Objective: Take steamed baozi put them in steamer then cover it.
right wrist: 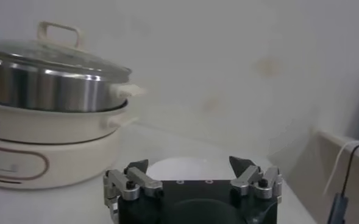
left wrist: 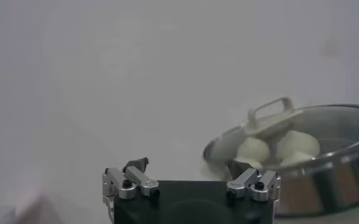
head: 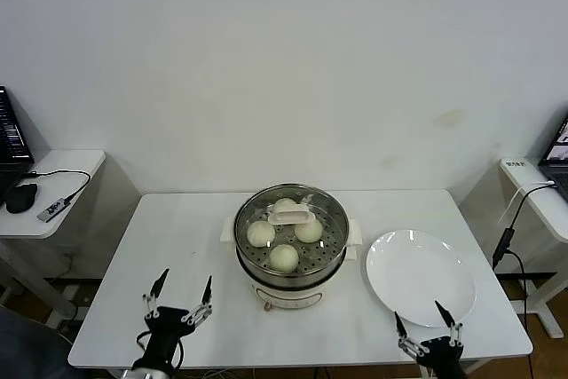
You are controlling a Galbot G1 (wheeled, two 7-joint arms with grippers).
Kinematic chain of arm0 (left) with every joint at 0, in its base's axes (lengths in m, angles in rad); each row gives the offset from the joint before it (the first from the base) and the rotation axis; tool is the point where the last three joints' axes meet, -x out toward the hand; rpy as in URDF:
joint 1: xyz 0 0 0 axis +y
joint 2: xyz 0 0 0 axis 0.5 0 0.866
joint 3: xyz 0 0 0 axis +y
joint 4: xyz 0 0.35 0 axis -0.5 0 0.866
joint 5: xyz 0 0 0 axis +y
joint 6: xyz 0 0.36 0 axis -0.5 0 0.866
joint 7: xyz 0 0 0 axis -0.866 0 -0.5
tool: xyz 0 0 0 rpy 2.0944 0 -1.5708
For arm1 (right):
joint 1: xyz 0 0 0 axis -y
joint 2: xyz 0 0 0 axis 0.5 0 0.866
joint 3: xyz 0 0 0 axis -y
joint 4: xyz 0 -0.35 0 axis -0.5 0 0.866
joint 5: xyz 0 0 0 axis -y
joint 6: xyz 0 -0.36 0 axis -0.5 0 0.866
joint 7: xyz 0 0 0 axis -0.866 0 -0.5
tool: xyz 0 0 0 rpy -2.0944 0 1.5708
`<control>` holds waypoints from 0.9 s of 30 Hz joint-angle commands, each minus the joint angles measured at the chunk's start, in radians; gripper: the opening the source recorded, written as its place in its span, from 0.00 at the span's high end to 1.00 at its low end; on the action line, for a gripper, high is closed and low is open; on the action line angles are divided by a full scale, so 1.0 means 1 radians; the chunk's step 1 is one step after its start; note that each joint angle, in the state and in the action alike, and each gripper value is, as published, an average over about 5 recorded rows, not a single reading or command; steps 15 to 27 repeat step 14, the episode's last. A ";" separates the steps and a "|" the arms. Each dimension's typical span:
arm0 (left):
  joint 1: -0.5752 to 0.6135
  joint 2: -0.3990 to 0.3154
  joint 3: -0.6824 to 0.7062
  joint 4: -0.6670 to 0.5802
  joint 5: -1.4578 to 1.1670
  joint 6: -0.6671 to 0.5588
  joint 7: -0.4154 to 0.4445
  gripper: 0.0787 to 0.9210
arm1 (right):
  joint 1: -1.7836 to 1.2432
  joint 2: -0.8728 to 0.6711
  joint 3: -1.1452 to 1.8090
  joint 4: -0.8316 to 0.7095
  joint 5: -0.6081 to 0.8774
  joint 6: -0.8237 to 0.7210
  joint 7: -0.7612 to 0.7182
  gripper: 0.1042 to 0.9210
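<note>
Baozi task, inspected from the near table edge outward: left gripper (head: 182,295) and right gripper (head: 426,322) both hang with jaws spread wide, nothing held. White plate (head: 448,295) lies bare just beyond the right gripper. At table centre, the steamer (head: 249,257) contains the steamed baozi (head: 283,257), the cover (head: 293,212) seated on top.

The white rectangular tabletop (head: 177,246) lies bare on the robot's left, giving open passage there. At its centre stands the round stainless-steel steamer on a cream-white pot (head: 290,259), closed from above by the clear glass lid with a cream handle (head: 292,213). On the right, the flat white round plate (head: 420,276) fills the surface just beside the pot.
</note>
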 commanded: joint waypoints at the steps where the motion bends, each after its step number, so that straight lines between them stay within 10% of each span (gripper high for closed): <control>1: 0.125 -0.058 -0.032 0.018 -0.174 -0.058 -0.007 0.12 | -0.037 -0.062 -0.067 0.029 0.089 -0.005 -0.009 0.12; 27: 0.127 -0.080 -0.011 0.040 -0.147 -0.013 -0.016 0.12 | -0.043 -0.052 -0.065 0.011 0.094 0.018 -0.002 0.12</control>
